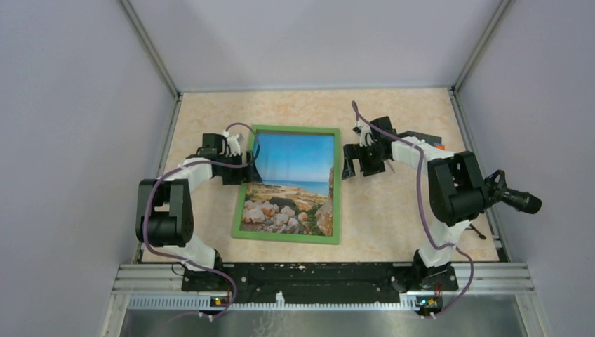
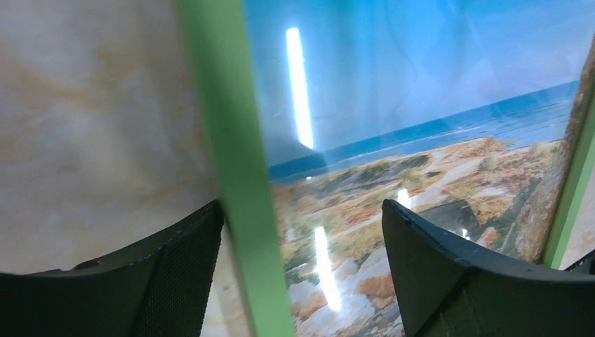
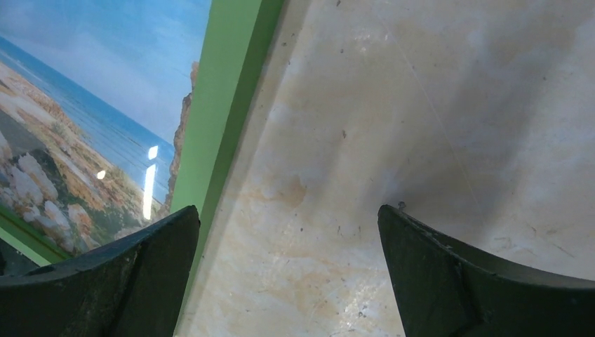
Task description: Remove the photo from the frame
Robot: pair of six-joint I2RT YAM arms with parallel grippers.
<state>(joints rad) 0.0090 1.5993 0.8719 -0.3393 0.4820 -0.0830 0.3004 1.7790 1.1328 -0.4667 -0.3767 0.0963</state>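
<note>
Green-bordered, the frame [image 1: 295, 129] is seen face up on the table [image 1: 400, 217] with the photo [image 1: 295, 165] inside, its left rail straddled by the wide-open, empty left gripper [image 2: 303, 207], the right gripper [image 3: 288, 210] spread empty just beside it, so the first grasp is judged pending and a turn-over needed.

No legible text — anywhere.
</note>
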